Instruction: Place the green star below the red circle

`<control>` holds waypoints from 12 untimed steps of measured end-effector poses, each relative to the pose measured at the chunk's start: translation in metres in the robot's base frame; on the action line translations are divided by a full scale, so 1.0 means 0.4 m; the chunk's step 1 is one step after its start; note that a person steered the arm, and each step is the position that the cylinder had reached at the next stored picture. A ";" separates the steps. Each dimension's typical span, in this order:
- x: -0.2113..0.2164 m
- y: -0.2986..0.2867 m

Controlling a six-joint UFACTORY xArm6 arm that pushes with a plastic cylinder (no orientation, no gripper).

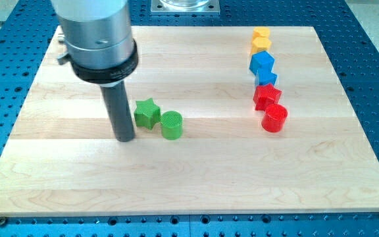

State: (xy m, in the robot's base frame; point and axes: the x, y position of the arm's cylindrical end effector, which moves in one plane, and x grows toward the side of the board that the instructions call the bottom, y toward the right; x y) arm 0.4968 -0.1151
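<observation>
The green star lies left of the board's middle, touching the green circle on its right. My tip rests on the board just left of the green star, close to it or touching it. The red circle sits at the right, at the bottom end of a column of blocks, far to the right of the green star.
Above the red circle runs a column: a red star, a small blue block, a blue cube, and two yellow blocks. The wooden board lies on a blue perforated table.
</observation>
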 end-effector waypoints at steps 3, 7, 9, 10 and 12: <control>-0.148 -0.020; -0.140 0.156; 0.043 0.324; 0.074 0.182; 0.151 0.278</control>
State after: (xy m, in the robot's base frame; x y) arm 0.5570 -0.0038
